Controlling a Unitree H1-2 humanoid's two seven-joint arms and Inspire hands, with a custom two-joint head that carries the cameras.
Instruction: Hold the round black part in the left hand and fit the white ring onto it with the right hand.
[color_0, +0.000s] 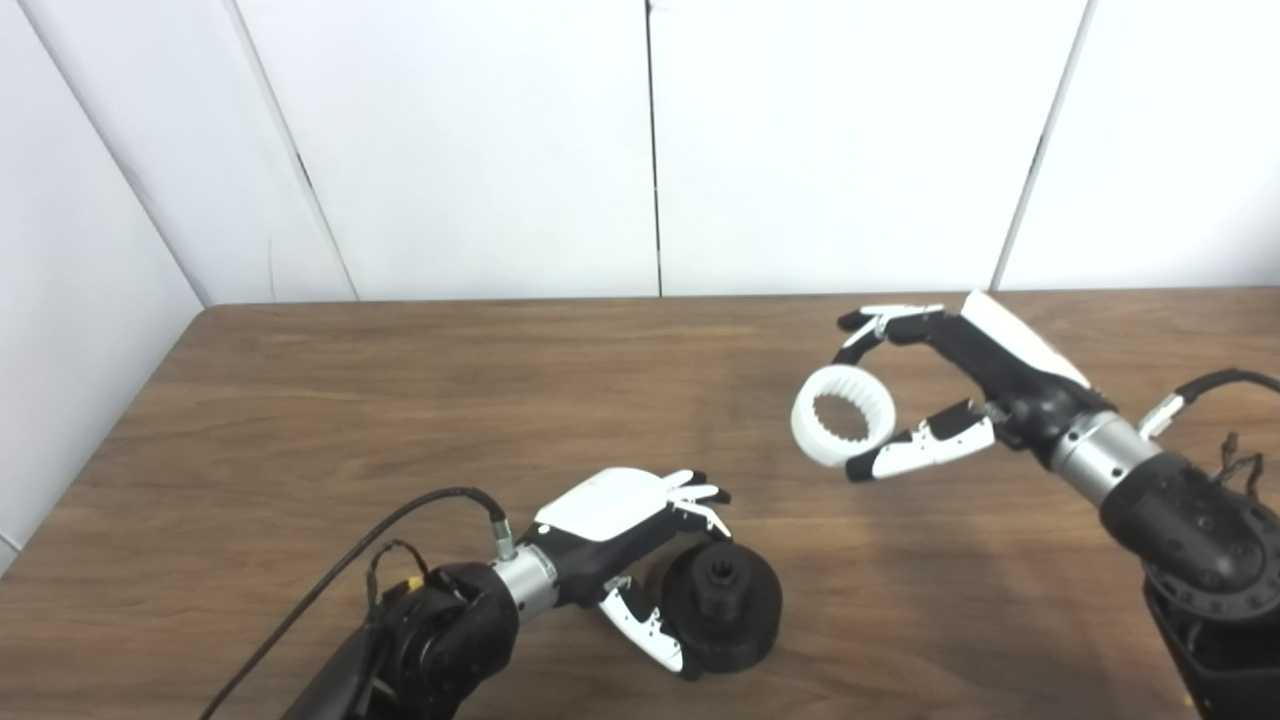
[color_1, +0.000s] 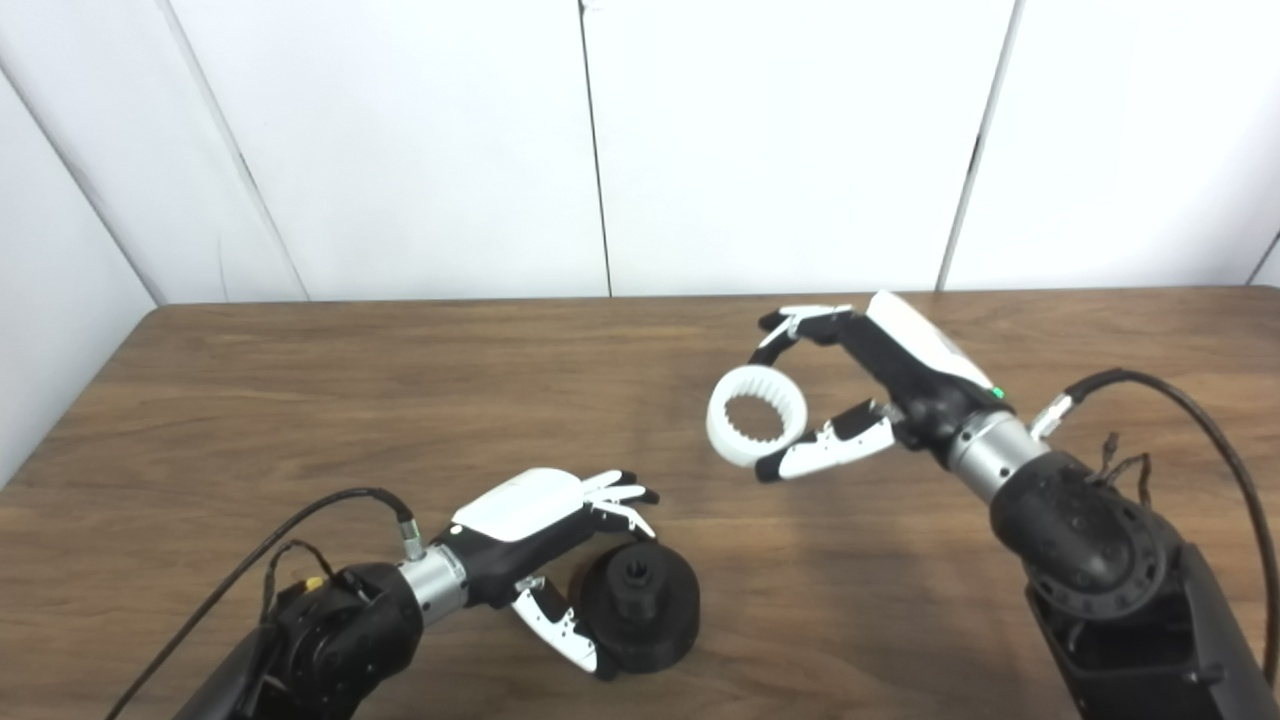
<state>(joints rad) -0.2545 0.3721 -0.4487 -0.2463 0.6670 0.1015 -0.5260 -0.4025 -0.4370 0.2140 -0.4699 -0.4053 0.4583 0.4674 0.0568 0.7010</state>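
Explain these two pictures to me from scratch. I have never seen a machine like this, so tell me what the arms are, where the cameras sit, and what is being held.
Both pictures show one scene, taken by two cameras side by side on a humanoid robot's head, looking down at a brown wooden table against white wall panels. They differ only by a slight sideways offset.

The two dark arms rising from the bottom edge are the robot's own. Each ends in a black and white hand with fingers and a thumb.

The left hand is low at the table, its fingers and thumb open beside a round black part with a hole in its middle.

The right hand is raised and pinches a white ring, toothed on the inside, between thumb and fingers. The ring is apart from the black part, not yet fitted on.
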